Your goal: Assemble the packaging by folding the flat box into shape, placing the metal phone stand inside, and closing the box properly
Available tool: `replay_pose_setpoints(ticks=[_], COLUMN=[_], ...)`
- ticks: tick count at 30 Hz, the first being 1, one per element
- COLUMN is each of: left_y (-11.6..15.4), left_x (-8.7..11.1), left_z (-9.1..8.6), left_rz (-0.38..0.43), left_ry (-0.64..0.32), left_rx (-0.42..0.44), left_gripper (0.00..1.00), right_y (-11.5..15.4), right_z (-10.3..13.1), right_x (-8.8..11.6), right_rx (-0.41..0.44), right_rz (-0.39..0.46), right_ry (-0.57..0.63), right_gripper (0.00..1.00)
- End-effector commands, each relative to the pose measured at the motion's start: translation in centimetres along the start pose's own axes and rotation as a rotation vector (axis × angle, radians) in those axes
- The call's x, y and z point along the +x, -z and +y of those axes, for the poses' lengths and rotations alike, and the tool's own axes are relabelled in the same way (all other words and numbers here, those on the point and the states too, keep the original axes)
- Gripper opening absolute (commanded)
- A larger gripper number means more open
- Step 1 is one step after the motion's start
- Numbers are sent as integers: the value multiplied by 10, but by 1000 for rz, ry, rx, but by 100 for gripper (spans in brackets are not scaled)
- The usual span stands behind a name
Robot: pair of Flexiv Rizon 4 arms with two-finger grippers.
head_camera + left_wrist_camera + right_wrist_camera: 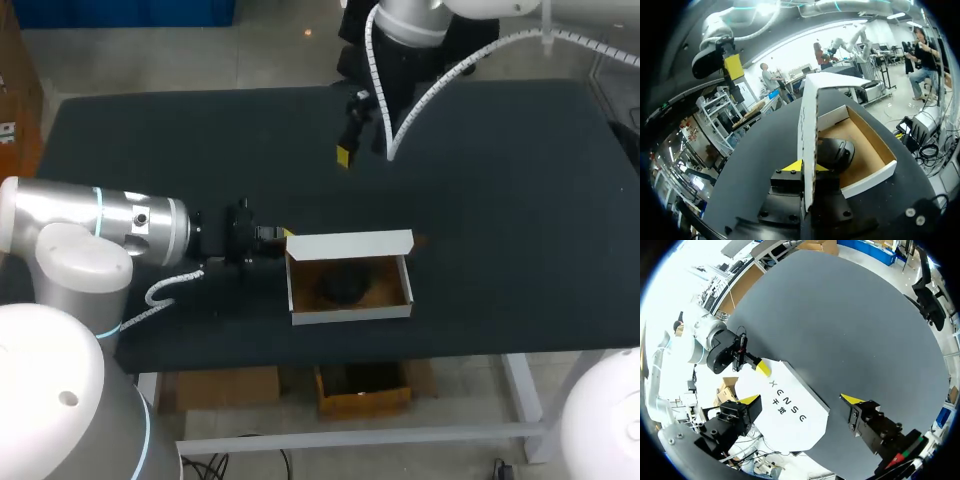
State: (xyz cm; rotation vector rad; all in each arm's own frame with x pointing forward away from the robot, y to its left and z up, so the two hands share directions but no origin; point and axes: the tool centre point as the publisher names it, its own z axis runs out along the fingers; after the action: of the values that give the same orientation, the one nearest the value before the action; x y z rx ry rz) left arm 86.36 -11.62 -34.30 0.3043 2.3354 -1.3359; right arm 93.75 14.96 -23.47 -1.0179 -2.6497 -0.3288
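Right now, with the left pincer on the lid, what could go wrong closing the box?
The left pincer pinches the lid at one end only, so pushing it down may twist the card instead of folding it. Nothing steadies the box: the right pincer hangs open, well clear of it, so it may slide. The stand might sit too high for the lid; I cannot tell.

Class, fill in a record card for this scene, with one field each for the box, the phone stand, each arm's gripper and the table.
Box: white cardboard box with a brown inside, folded into shape, lid raised
Stand: dark metal phone stand lying inside the box
Left arm: left gripper shut on one end of the raised lid
Right arm: right gripper open, holding nothing, apart from the box
Surface: black table
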Motion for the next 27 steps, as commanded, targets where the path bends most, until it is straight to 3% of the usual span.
replay_pose_setpoints(ticks=[1, 7, 9, 24, 27], left_y=[-5, -9, -10, -10, -10], left_x=[13, 16, 16, 16, 16], left_z=[3, 4, 4, 4, 4], left_rz=[-81, -108, -110, -110, -110], left_ry=[-35, -103, -109, -109, -109], left_rx=[-21, -53, -66, -66, -66], left_gripper=[0, 0, 0, 0, 0], right_y=[-6, -10, -11, -11, -10], right_z=[-13, -21, -23, -23, -12], right_x=[-3, -3, -3, -3, 2], right_rx=[-33, -3, 21, 21, 57], right_rz=[25, 40, 10, 10, -36], right_ry=[-27, -94, -108, -108, -210], right_gripper=[100, 100, 100, 100, 100])
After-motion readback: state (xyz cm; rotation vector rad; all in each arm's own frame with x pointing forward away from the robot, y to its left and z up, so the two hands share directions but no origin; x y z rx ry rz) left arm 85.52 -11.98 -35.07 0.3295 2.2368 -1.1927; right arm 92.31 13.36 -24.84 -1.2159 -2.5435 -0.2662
